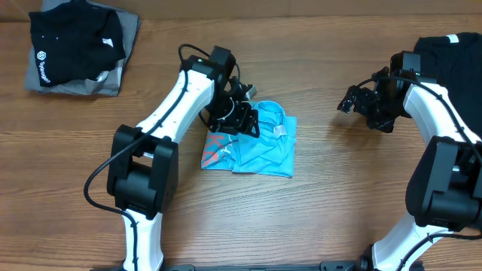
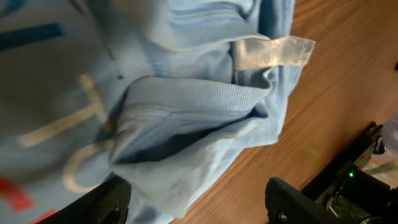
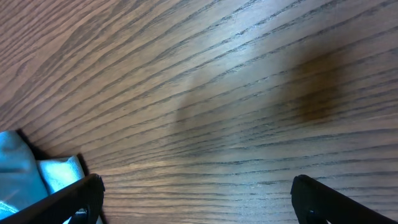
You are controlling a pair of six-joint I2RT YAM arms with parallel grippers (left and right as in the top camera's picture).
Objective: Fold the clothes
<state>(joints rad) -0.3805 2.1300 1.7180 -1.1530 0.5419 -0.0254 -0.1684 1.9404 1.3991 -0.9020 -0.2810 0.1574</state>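
– Hovering over the light blue T-shirt point(image 1: 263, 147), why is the left end effector point(image 1: 245, 120) gaping, gripping nothing?
– The T-shirt is lying only partly folded on the table point(image 1: 339, 196), still unfinished; the right end effector point(image 1: 348, 102) is waiting open, well right of it.
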